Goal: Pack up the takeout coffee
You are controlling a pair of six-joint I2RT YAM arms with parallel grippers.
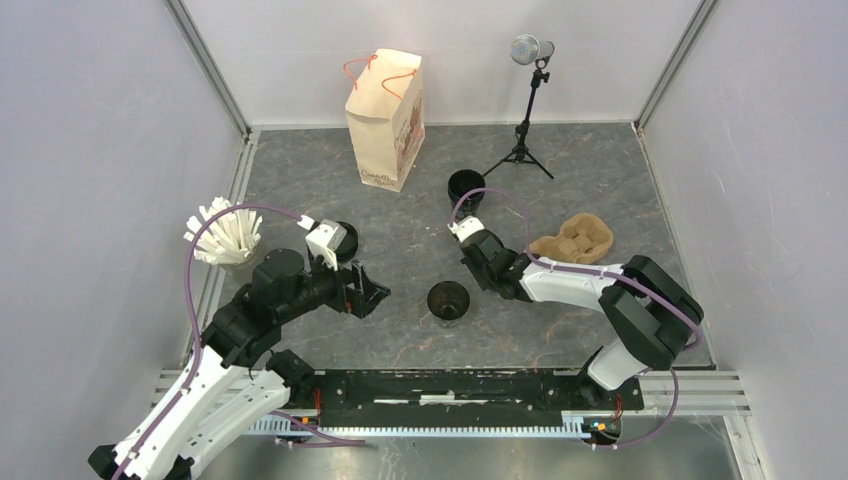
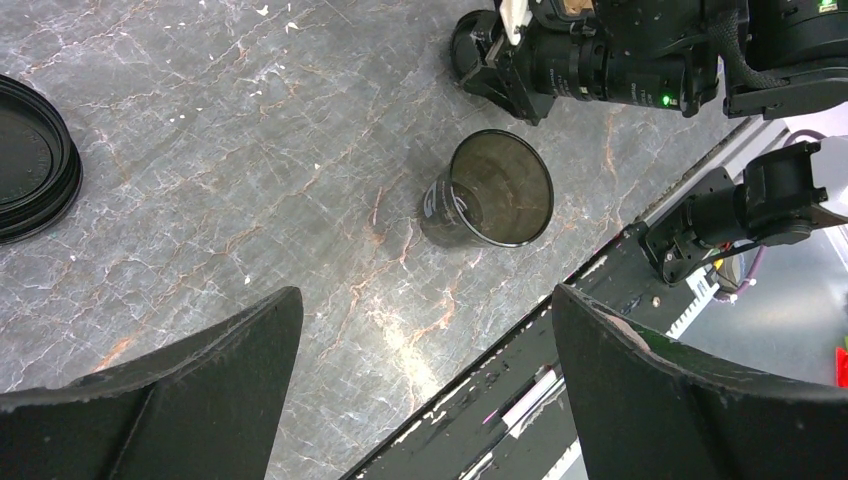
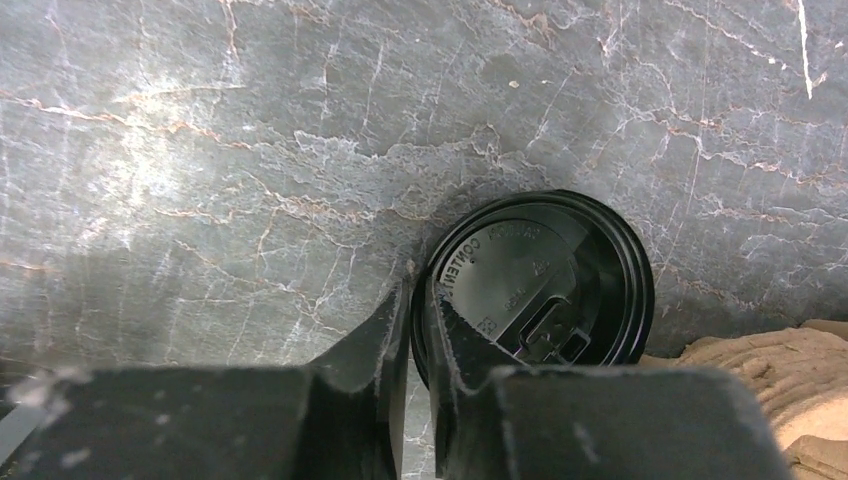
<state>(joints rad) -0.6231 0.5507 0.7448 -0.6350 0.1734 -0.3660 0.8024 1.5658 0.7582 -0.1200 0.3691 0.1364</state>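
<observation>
Two black takeout coffee cups stand lidless on the table: one (image 1: pixel 448 300) (image 2: pixel 487 190) in the middle near the front, another (image 1: pixel 466 187) further back. In the right wrist view my right gripper (image 3: pixel 418 285) (image 1: pixel 478 256) pinches the rim of a round black lid (image 3: pixel 545 285), one finger inside the rim and one outside. From above, the arm hides this lid. My left gripper (image 1: pixel 368 292) (image 2: pixel 425 300) hangs wide open left of the near cup, holding nothing. A stack of black lids (image 2: pixel 30 160) (image 1: pixel 347 240) lies beside the left wrist.
A brown pulp cup carrier (image 1: pixel 573 240) (image 3: pixel 790 370) lies just right of the right gripper. The beige paper bag (image 1: pixel 385 120) with orange handles stands at the back. A small tripod (image 1: pixel 525 130) is back right. A holder of white sticks (image 1: pixel 225 235) sits far left.
</observation>
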